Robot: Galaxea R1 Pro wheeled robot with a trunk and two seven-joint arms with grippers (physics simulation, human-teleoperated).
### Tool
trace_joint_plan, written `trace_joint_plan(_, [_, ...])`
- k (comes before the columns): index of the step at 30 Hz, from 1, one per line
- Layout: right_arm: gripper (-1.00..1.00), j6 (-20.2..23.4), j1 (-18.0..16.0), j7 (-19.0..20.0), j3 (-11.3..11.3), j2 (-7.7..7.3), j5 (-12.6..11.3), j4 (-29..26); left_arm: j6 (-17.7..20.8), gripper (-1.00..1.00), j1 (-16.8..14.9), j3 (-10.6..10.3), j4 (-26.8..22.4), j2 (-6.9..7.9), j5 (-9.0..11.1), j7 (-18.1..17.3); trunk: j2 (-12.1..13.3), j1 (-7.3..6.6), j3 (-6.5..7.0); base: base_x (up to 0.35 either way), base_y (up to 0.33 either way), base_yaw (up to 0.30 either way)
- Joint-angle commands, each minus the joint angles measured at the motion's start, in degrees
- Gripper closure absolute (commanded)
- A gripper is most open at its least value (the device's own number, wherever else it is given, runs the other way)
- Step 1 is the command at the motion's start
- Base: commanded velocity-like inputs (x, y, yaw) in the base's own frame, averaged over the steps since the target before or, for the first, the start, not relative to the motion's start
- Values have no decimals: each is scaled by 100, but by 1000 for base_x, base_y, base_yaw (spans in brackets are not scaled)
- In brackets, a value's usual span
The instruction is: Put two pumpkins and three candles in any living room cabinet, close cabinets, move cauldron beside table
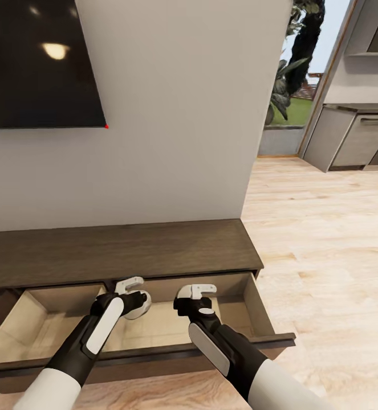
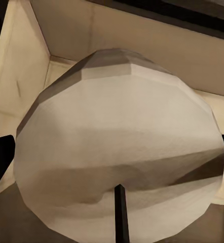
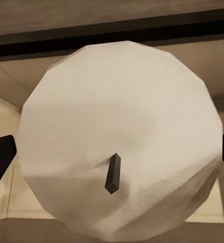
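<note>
Near field: both arms reach into the open pale-wood drawer [image 1: 251, 310] of the long low dark-brown wooden cabinet [image 1: 120, 250]. The left gripper [image 1: 133, 291] has its fingers [image 2: 0, 157] closed on a stubby off-white candle [image 2: 117, 152], held above the drawer floor. The right gripper [image 1: 197, 293] likewise clasps a second off-white candle [image 3: 117, 136], wick toward the camera. Behind: the grey wall carries a black television screen [image 1: 37, 62]. Far right: light wooden floor [image 1: 325, 239], grey kitchen units [image 1: 354, 136].
</note>
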Motion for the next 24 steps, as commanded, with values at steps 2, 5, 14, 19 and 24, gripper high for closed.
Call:
trace_joint_plan(2, [100, 17, -7, -55, 16, -2, -28, -4, 1, 100, -5, -19, -7, 4, 55, 53, -2, 0, -5, 19, 27, -3])
trace_joint_plan(5, [100, 13, -7, -55, 16, -3, -27, 0, 1, 100, -4, -18, -7, 9, 60, 53, -2, 0, -5, 89, 8, -1])
trace_joint_plan(14, [100, 11, -7, -55, 16, -2, -36, 1, 1, 100, 2, -19, -7, 0, 60, 53, -2, 0, -5, 35, -76, 0])
trace_joint_plan(19, [100, 11, -7, -55, 16, -3, -36, 1, 1, 100, 0, -19, -7, -1, 60, 53, -2, 0, -5, 1, -24, 0])
trace_joint_plan(24, [100, 9, -7, -55, 16, -2, -28, 1, 11, 100, 1, -19, -7, 2, 65, 56, -163, 88, -77, 0, -2, 0])
